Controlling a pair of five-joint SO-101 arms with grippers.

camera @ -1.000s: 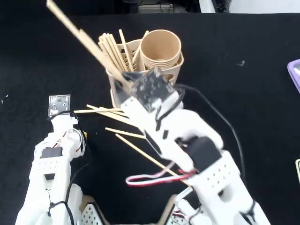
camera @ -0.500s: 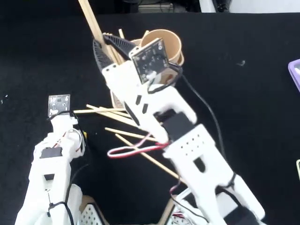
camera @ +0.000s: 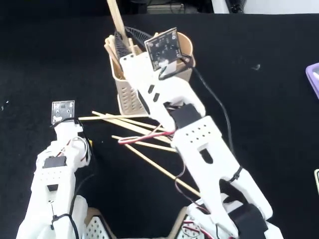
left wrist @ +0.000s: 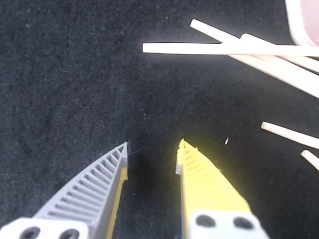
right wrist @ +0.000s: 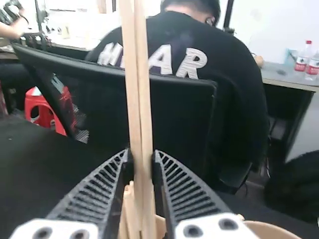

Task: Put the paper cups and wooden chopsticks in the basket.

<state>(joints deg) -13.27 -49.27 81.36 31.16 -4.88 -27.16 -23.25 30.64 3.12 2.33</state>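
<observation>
The pale slotted basket [camera: 128, 97] stands at the back centre of the black table and holds stacked paper cups [camera: 186, 46] and several wooden chopsticks [camera: 110, 47]. My right gripper [camera: 121, 39] hangs over the basket, shut on a pair of chopsticks [camera: 116, 17] that stand almost upright; in the right wrist view the pair [right wrist: 137, 94] rises between the dark fingers [right wrist: 104, 189] of the gripper [right wrist: 141, 157]. Several loose chopsticks [camera: 123, 122] lie in front of the basket. My left gripper [left wrist: 152, 147] is open just above the cloth, short of those loose chopsticks [left wrist: 219, 49].
The left arm [camera: 55, 169] rests at the front left. One long chopstick [camera: 164, 172] runs diagonally under the right arm. A purple object [camera: 314, 77] sits at the right edge. A cup rim [right wrist: 271, 230] shows below the right gripper.
The right arm has stretched back over the basket and swung its chopsticks from a steep leftward slant to nearly upright. The left arm has kept still.
</observation>
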